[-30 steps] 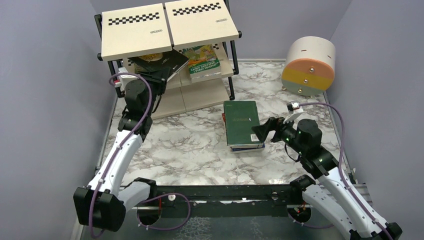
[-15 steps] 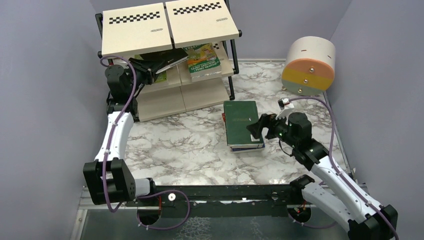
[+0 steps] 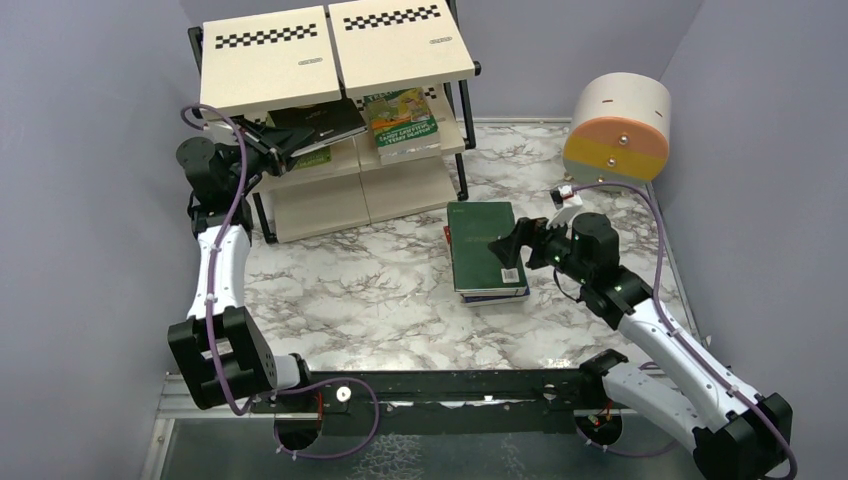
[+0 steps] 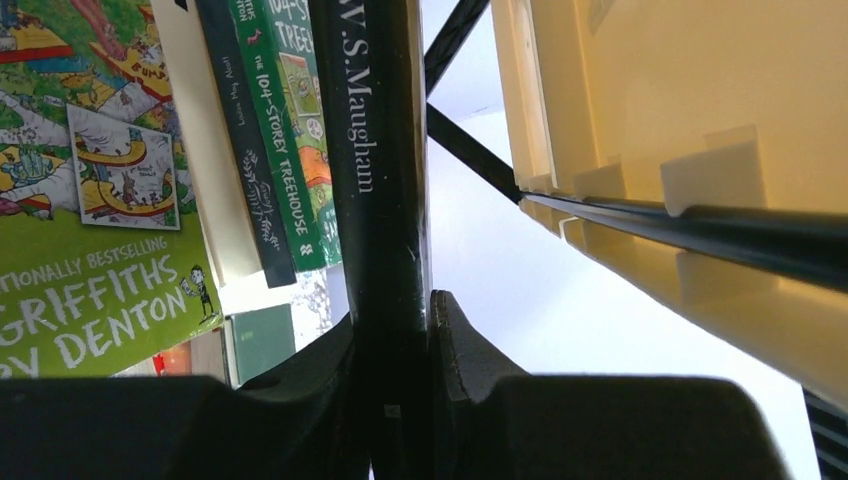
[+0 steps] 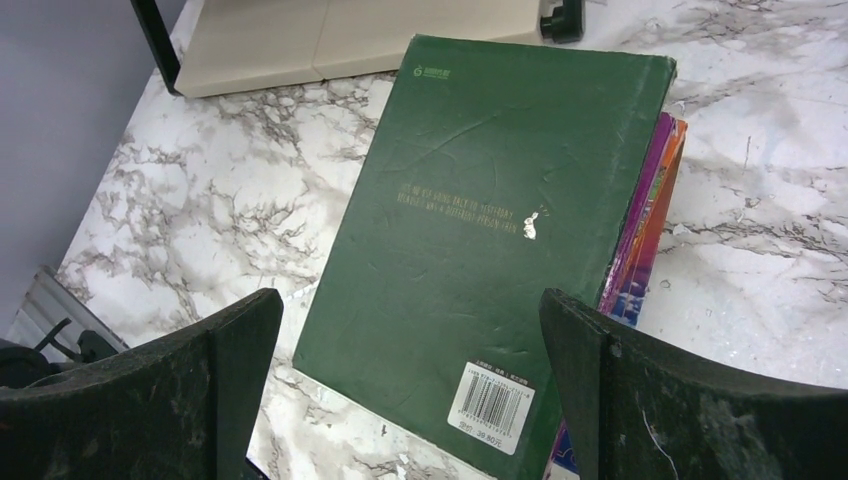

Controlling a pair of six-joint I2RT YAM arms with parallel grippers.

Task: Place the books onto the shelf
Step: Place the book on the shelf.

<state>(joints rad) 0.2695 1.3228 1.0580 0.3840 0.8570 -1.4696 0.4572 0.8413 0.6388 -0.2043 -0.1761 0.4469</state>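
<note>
- Left pincer: pressed tight on the spine end of a black book. Its matte black fingers flank the spine. Their bases are cut off at the bottom of the left wrist view.
- Black book: thin, with a glossy spine lettered "W.S.Maugham". From above it sits in the left bay of the shelf's middle tier, its far part hidden under the top board. Whether it rests on the board cannot be told.
- Shelf: black metal frame with pale boards and checkered strips along the back edge. Only the wrist view shows the board's underside and a black crossbar.
- Treehouse paperback: bright green cartoon cover, in the right bay of the middle tier. The wrist view reads "104-Storey Treehouse" on its spine. The slim dark spine beside it has script too small to read.
- Right pincer: spread wide, holding nothing. It hovers over the near end of a green book.
- Green book: matte dark cover with faint gilt lettering and a white barcode label. It lies flat on top of a stack of which only purple and orange edges show.
- Desk: white marble pattern with grey veins. It carries the stack mid-right.
- Drum: round, beige and orange, at the far right.
</note>
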